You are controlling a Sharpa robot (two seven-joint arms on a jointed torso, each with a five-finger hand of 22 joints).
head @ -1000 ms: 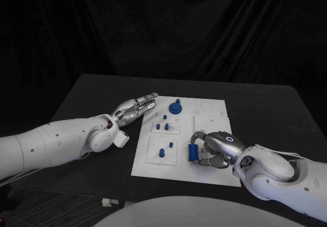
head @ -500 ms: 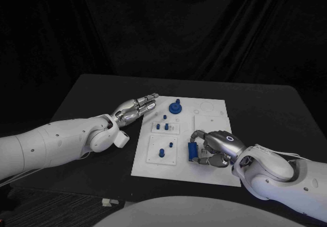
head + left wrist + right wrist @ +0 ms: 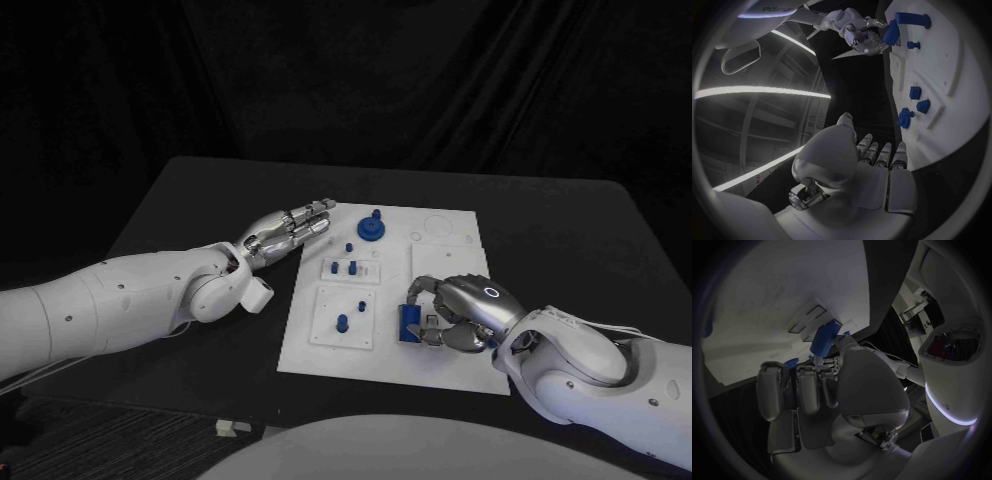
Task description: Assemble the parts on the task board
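The right robot hand sits over the near right part of the white board, its fingers curled around a blue block that it holds just above or against the board's surface; which of the two cannot be told. In the right wrist view the same block shows between the fingertips, close to a rectangular recess in the board.

The left robot hand is held in the air near the board's far left edge, fingers straight and slightly apart, holding nothing.

On the board, left of the held block, a small blue peg stands in a square plate. Farther back are a few small blue pieces, and beyond them a round blue gear near the board's far edge. The board rests in the middle of the black tabletop.
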